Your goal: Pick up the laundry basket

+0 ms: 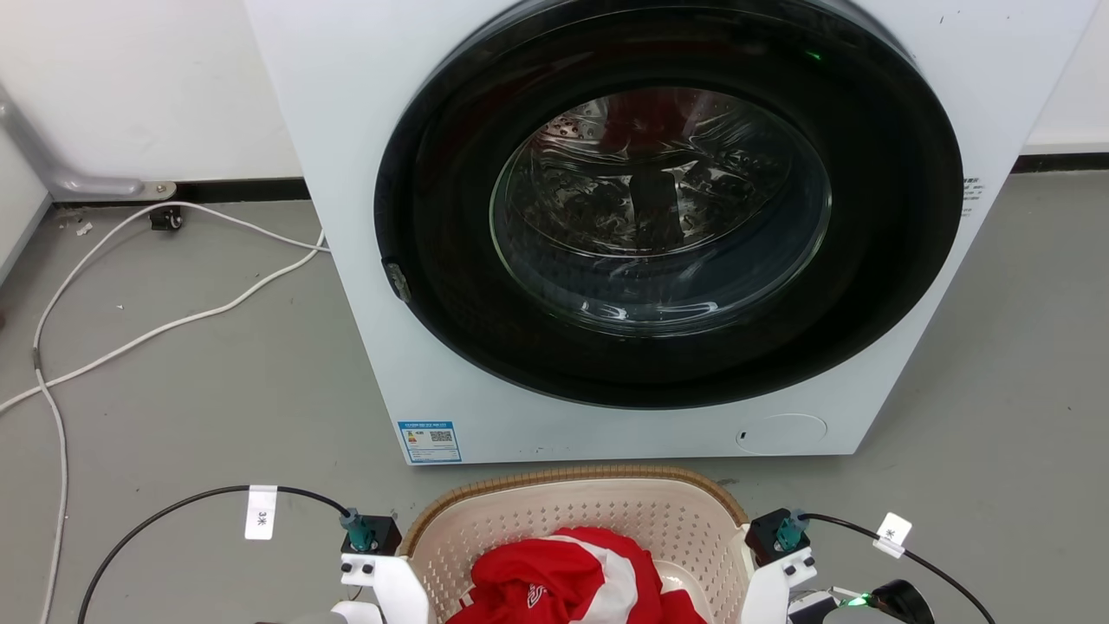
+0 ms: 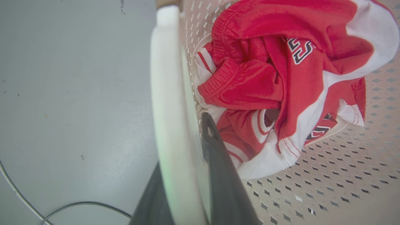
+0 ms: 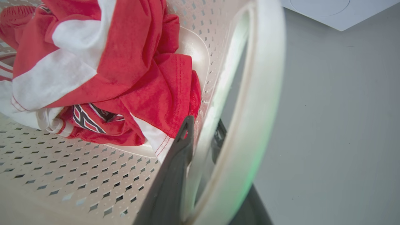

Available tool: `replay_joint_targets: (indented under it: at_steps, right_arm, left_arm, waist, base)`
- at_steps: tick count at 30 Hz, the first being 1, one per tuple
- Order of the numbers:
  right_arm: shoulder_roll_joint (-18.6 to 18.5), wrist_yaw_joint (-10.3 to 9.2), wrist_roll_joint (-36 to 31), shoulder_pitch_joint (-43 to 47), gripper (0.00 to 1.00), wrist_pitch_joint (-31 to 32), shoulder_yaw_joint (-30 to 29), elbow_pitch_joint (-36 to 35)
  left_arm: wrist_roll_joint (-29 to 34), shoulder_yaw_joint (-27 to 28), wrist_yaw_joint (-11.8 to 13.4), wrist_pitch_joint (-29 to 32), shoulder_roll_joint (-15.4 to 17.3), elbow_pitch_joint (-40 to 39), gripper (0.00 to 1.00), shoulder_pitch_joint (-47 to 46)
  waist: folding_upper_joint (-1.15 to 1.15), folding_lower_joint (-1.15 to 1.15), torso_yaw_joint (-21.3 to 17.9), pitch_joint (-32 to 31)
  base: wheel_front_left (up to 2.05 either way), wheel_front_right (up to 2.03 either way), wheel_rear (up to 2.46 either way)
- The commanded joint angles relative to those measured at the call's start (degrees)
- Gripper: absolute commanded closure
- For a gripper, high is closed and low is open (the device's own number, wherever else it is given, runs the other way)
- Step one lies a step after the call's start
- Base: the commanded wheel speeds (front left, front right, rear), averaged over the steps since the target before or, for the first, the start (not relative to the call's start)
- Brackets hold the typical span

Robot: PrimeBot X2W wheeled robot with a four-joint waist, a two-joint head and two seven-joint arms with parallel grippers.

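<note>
Head view: the laundry basket (image 1: 572, 475) stands on the floor (image 1: 217, 390) just before the washing machine (image 1: 364, 173), with red-and-white garments (image 1: 563, 572) inside. It seems light and stiff. The left hand (image 2: 181, 150) and the right hand (image 3: 203, 125) each clamp a white side handle (image 2: 168, 78), the best hold.

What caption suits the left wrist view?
Left gripper clamps the basket's white handle, one finger inside beside red-and-white clothes, the other outside over grey floor.

The right hand (image 3: 203, 129) straddles the white handle (image 3: 262, 93) of the laundry basket (image 3: 78, 175), red-and-white clothes (image 3: 125, 62) heaped inside.
</note>
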Motion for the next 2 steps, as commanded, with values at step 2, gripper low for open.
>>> replay_joint_targets:
  at_steps: [2]
  right_arm:
    - [0.4, 0.65, 0.1, -0.6, 1.0, -0.4, 0.3, -0.3]
  left_arm:
    - [-0.1, -0.6, -0.7, -0.2, -0.1, -0.2, 1.0, -0.8]
  waist:
    - [0.0, 0.0, 0.0, 0.0]
  base:
    - [0.0, 0.0, 0.0]
